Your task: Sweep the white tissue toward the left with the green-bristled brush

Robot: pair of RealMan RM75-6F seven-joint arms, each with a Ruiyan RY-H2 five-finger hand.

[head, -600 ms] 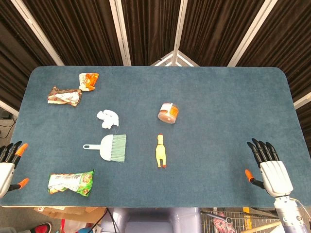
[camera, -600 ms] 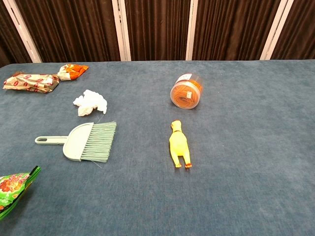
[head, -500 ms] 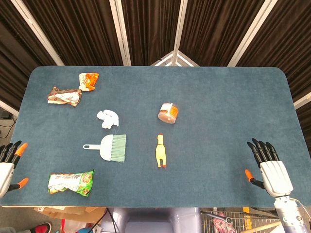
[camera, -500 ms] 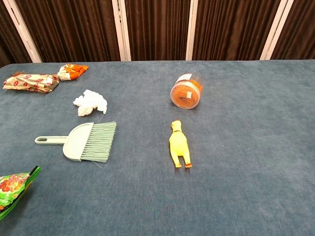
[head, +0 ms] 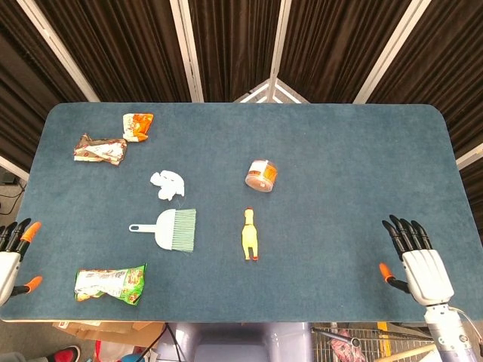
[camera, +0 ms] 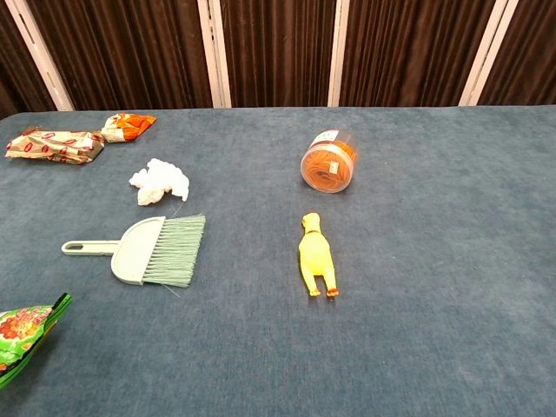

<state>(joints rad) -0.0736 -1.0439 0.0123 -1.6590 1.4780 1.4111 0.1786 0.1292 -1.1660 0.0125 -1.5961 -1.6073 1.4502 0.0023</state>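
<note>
Watching closely, I see almost nothing shift: left hand (head: 10, 256) and right hand (head: 417, 260), fingers spread and empty, only drift slightly at the near table edge. Brush (head: 170, 229) lies untouched just below the tissue (head: 167, 184); sweeping hasn't begun.

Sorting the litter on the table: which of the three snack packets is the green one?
The green snack packet at the table's near left edge. The other two, the orange packet and the red-and-white wrapper, lie together at the far left corner.

Crumpled white tissue (head: 167, 184) on the table; just nearer, flat brush (head: 169, 228), green bristles pointing right.
</note>
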